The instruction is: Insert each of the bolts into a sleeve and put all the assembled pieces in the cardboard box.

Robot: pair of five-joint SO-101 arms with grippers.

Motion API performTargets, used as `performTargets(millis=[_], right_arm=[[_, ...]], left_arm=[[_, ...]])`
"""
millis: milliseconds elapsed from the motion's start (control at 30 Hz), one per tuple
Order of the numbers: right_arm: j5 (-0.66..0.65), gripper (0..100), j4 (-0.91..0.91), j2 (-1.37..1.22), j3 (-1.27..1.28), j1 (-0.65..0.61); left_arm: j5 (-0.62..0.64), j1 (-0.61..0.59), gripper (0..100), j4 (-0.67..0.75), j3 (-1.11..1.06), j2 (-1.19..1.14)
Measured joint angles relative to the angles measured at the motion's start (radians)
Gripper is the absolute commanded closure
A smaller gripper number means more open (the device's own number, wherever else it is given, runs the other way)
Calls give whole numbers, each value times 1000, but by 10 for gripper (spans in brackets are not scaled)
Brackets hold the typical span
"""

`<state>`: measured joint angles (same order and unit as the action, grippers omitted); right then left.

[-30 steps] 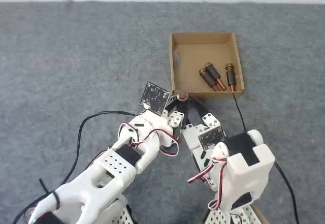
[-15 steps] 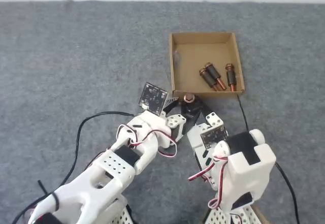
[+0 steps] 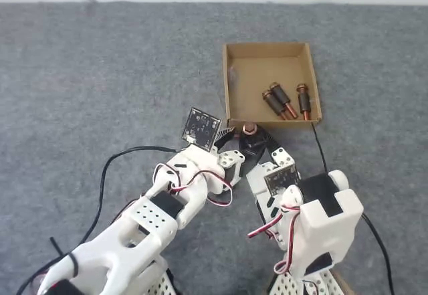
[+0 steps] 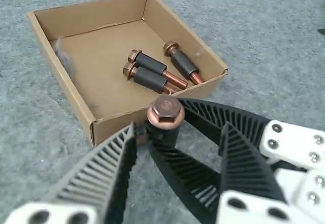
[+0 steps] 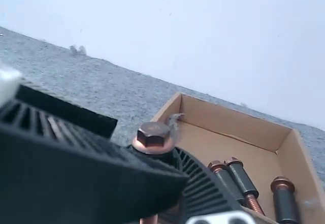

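Observation:
A copper bolt [image 3: 249,130] stands upright in a black sleeve, just outside the near wall of the cardboard box [image 3: 226,87]. My right gripper [image 3: 250,138] is shut on it; its ribbed fingers [image 5: 76,173] clamp the sleeve below the bolt head [image 5: 152,136]. My left gripper [image 3: 227,141] is open beside the same piece. One of its fingers [image 4: 101,183] stands clear of the sleeve under the bolt head [image 4: 165,111]. Three assembled bolts [image 3: 284,101] lie inside the box [image 4: 63,74], toward its right half.
Grey carpet covers the table all around. The box's left half is bare cardboard [image 3: 247,74]. A black cable [image 3: 314,144] runs from the box's near right corner past the right arm. Both arm bodies crowd the near middle.
The bolt in its sleeve has shifted slightly right. The left gripper's fingers have come off it.

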<state>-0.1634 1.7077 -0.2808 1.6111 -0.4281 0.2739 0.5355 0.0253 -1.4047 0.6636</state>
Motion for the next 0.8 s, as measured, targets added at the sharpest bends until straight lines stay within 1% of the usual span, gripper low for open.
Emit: performTargets(millis=[267,467,667,800], right_arm=[[0,992,0,0,0,5],[0,992,0,0,0,3],[0,992,0,0,0,5],[0,992,0,0,0,14]], left_arm=[[-5,0,742,-2,-8,34],[-8,6,742,-31,-95,269],[-8,5,742,-155,-121,512],[-8,-74,742,-229,-121,617]])
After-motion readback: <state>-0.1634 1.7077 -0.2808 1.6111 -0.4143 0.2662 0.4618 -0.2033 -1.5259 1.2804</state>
